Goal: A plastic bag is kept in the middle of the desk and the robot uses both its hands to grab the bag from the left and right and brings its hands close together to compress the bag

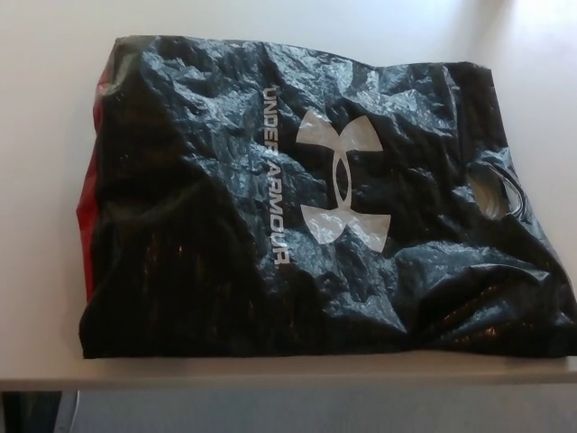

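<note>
The desk [270,23] fills the view, a pale, plain top with a warm pinkish cast, brighter toward the far right corner where light falls across it. Its near edge runs straight across the bottom as a thin light band, and below that there's a strip of grey floor [315,413], with a dark shape at the bottom left corner too small to make out.

And there's the bag [225,225], big and black, lying flat in the middle of the desk and taking up most of it. It's crinkled all over, glossy creases catching the light, its near edge just short of the desk's front edge. A red strip [86,216] shows down its left side. Across the middle sits a white logo [341,191], with white lettering [273,176] running alongside, turned sideways, reading UNDER ARMOUR. Over on the right, a cut-out handle [494,191] gapes open in the plastic, pale desk showing through.

No robot hand in sight, left or right, so neither one's fingers can be reported as wide, narrow or holding. The bag lies untouched, spread out, nothing pressing on it.
</note>
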